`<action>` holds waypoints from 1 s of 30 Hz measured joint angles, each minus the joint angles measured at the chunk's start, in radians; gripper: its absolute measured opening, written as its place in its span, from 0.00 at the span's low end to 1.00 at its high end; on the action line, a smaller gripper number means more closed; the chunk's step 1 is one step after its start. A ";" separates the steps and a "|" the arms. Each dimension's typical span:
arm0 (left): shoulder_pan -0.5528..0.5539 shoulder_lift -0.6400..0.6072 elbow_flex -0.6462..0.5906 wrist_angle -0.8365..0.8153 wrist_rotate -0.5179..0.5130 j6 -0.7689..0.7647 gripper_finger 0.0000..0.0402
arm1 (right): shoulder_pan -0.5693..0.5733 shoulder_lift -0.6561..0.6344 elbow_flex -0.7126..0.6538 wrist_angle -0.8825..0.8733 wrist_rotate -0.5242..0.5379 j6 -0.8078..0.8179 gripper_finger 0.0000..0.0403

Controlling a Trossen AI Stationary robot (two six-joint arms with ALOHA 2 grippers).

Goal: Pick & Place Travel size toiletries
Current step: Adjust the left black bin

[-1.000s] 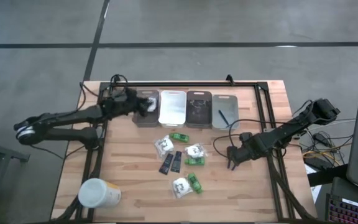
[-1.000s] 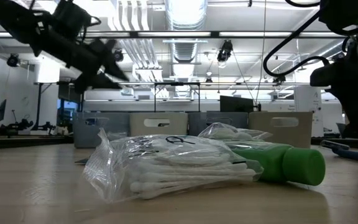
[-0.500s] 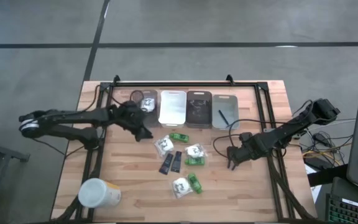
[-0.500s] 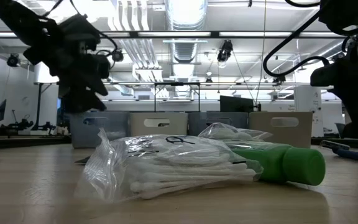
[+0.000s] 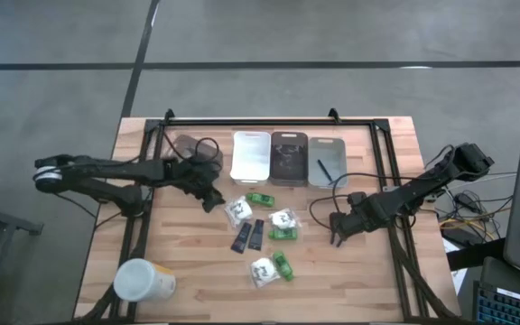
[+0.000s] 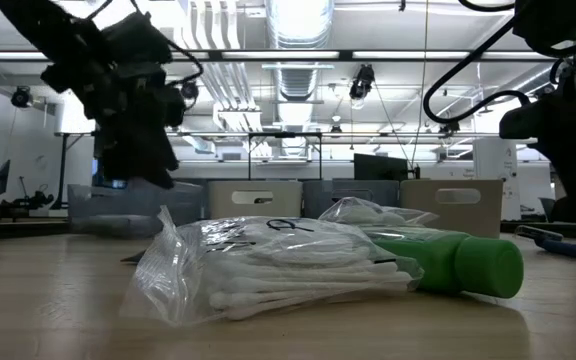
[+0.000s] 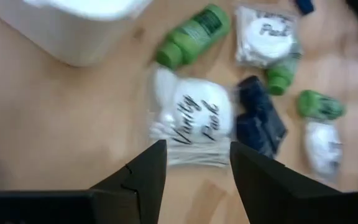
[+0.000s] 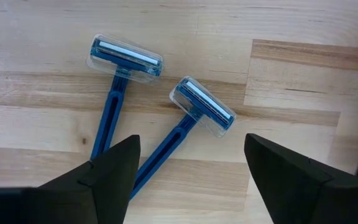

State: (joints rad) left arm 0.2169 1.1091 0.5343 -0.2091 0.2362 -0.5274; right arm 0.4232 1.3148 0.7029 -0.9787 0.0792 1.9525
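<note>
While a few items already lie in the bins, most of the travel toiletries are not yet sorted. Of the four bins along the far edge of the bench (image 5: 152, 244), the leftmost (image 5: 190, 149) is partly hidden by the left arm, the white bin (image 5: 250, 155) looks empty, the dark bin (image 5: 289, 158) holds something dark I cannot identify, and the grey bin (image 5: 327, 167) holds one blue razor (image 5: 321, 170). On the bench remain vanity packs (image 5: 236, 210), green bottles (image 5: 260, 199), black sachets (image 5: 248, 236) and two blue razors (image 8: 142, 93). The left end effector (image 7: 192, 163) hangs open and empty above the bare bench, to the left of the nearest vanity pack (image 7: 194, 121). The right end effector (image 8: 188, 168) hovers open and empty over the razors.
</note>
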 joint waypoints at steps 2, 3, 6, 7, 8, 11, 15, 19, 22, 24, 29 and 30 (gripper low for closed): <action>0.000 -0.016 0.024 -0.057 -0.049 0.027 0.45 | 0.000 0.000 0.000 0.000 0.000 0.000 0.74; 0.000 -0.023 0.037 -0.084 -0.070 0.035 0.45 | 0.000 0.000 0.000 0.000 0.000 0.000 0.75; 0.000 -0.042 0.081 -0.194 -0.134 0.024 0.45 | 0.000 0.000 0.000 -0.001 0.000 0.000 0.78; -0.001 -0.051 0.100 -0.261 -0.173 0.007 0.45 | 0.000 0.000 0.000 0.000 0.000 0.000 0.78; -0.005 -0.062 0.120 -0.338 -0.221 -0.013 0.45 | 0.000 0.000 0.000 -0.001 0.000 0.000 0.79; -0.032 -0.124 0.174 -0.565 -0.416 -0.097 0.45 | 0.000 0.000 0.000 -0.001 0.001 0.000 0.81; -0.062 -0.246 0.204 -0.869 -0.622 -0.340 0.42 | 0.000 0.000 -0.001 -0.001 0.001 0.000 0.84; -0.053 -0.354 0.152 -1.096 -0.642 -0.585 0.37 | 0.000 0.000 -0.013 -0.002 0.002 0.000 0.86; -0.045 -0.415 0.116 -1.036 -0.652 -0.645 0.30 | 0.000 0.000 -0.019 -0.001 0.002 0.000 0.87; -0.026 -0.416 0.091 -1.039 -0.666 -0.676 0.26 | 0.000 0.000 -0.020 0.000 0.002 0.000 0.87; 0.060 -0.351 0.044 -0.994 -0.653 -0.678 0.16 | 0.000 0.000 -0.020 0.007 0.001 -0.017 0.84; 0.081 -0.333 0.038 -0.969 -0.635 -0.652 0.14 | 0.000 0.000 -0.020 0.009 0.001 -0.022 0.83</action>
State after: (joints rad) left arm 0.2980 0.7763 0.5724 -1.1786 -0.3989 -1.1797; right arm 0.4231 1.3144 0.6830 -0.9698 0.0799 1.9307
